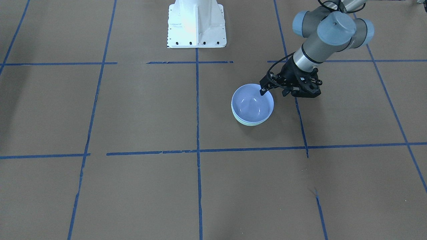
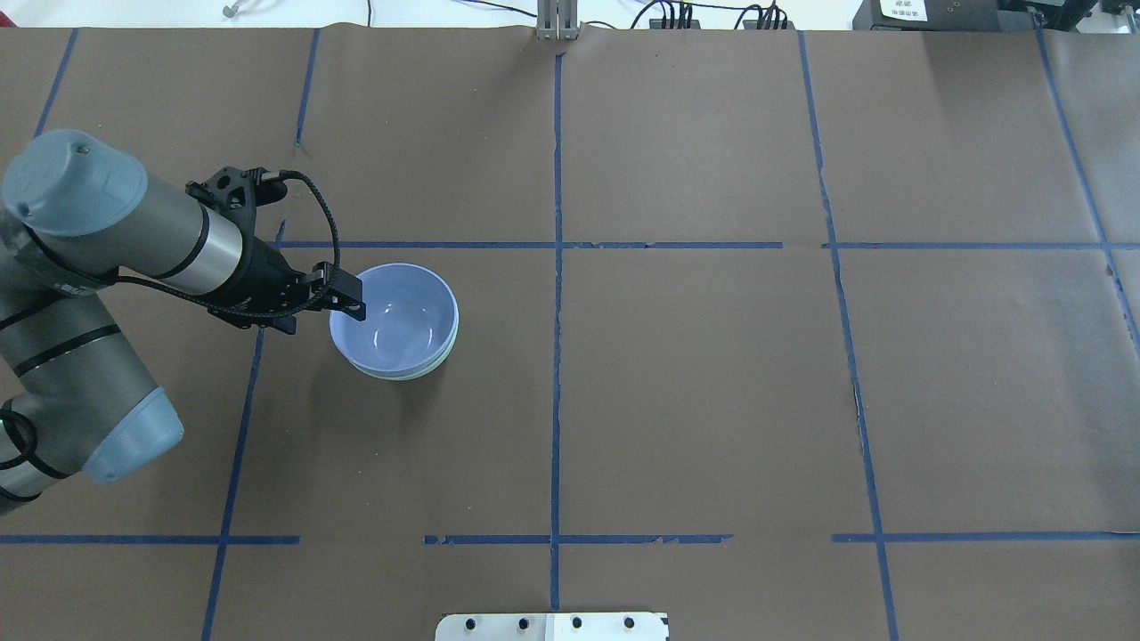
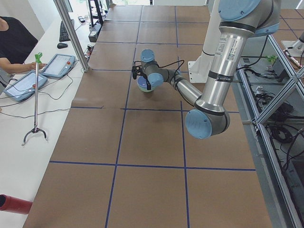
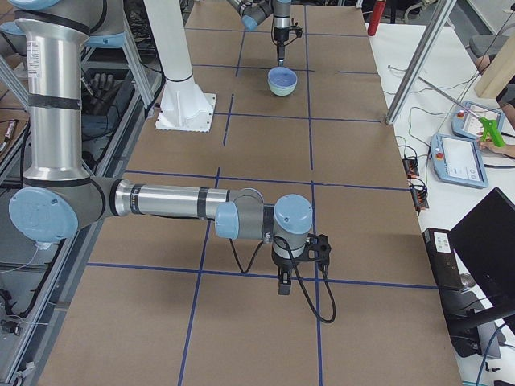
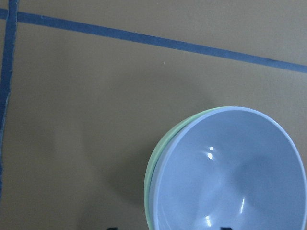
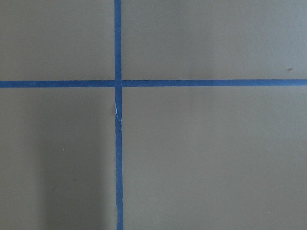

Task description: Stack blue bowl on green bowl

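Observation:
The blue bowl (image 1: pixel 252 105) sits nested inside the green bowl (image 1: pixel 248 124), of which only a thin mint rim shows below it. Both show in the overhead view, blue bowl (image 2: pixel 396 316) in green bowl (image 2: pixel 435 367), and in the left wrist view, blue bowl (image 5: pixel 235 172) and green bowl (image 5: pixel 150 178). My left gripper (image 1: pixel 274 92) is open and hangs above the bowl's rim; it also shows in the overhead view (image 2: pixel 321 313). My right gripper (image 4: pixel 283 285) hangs low over bare table far from the bowls; it is open.
Blue tape lines (image 2: pixel 557 356) divide the brown paper-covered table. The white robot base (image 1: pixel 196 23) stands at the table edge. A side table with tablets (image 3: pixel 28 80) and an operator lies beyond the far edge.

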Tool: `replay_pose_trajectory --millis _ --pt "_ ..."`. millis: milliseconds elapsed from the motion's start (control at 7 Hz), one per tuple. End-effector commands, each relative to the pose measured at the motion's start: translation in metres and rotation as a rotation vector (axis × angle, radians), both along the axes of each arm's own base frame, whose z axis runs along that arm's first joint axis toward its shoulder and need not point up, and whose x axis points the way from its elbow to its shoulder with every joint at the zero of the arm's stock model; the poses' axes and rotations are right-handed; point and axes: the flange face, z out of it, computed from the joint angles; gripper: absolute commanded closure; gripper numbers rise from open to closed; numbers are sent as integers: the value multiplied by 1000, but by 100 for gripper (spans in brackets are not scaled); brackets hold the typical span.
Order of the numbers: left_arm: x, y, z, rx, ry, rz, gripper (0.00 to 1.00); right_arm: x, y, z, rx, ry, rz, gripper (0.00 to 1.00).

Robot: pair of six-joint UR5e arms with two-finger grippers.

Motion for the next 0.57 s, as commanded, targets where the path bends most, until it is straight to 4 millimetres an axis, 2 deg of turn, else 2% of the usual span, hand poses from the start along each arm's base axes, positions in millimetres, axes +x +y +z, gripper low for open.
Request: replay_pose_trajectory --millis 0,286,429 --pt "-52 -26 -3 117 -23 -18 0 0 0 0 0 -1 0 0" --pt "-131 -54 0 281 -150 14 0 0 0 0 0 -1 0 0" --pt "-183 -73 16 345 -235 36 0 0 0 0 0 0 0 0"
